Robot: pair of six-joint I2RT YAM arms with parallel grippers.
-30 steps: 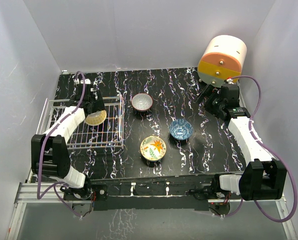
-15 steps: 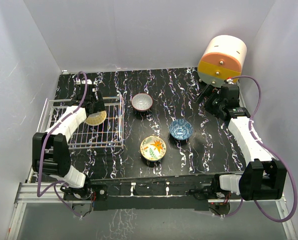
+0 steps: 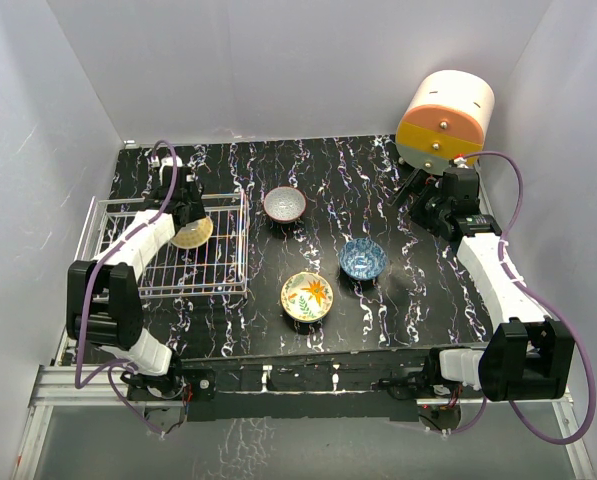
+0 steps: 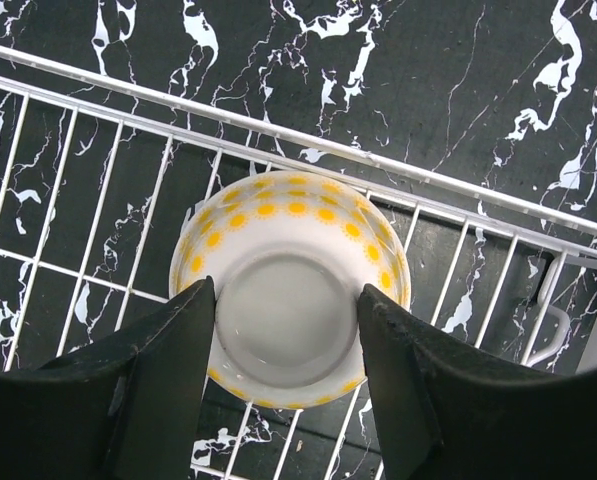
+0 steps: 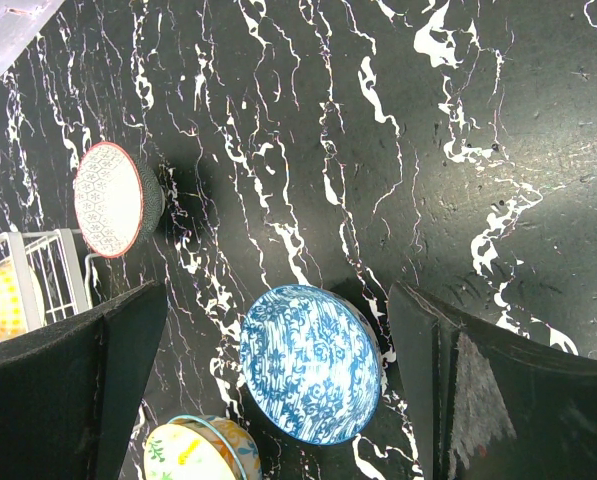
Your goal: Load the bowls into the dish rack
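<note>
The cream-yellow bowl (image 4: pixel 288 290) is bottom up over the far right part of the white wire dish rack (image 4: pixel 278 130). My left gripper (image 4: pixel 286 300) is shut on its sides; in the top view the gripper (image 3: pixel 185 212) holds the tilted bowl (image 3: pixel 192 234) inside the rack (image 3: pixel 218 272). The grey-white bowl (image 3: pixel 284 204), the blue-white bowl (image 3: pixel 362 258) and the flowered bowl (image 3: pixel 307 296) stand on the black table. My right gripper (image 5: pixel 278 300) is open and empty above the blue-white bowl (image 5: pixel 308 362), with the grey-white bowl (image 5: pixel 108 198) to the left.
The orange-and-cream drawer unit (image 3: pixel 445 122) stands at the back right, just behind my right gripper (image 3: pixel 416 192). The rack's raised right side (image 3: pixel 244 235) lies between the held bowl and the grey-white bowl. White walls close in the table.
My left gripper has shifted slightly toward the back of the rack with the cream-yellow bowl. The right arm and the other bowls have not moved.
</note>
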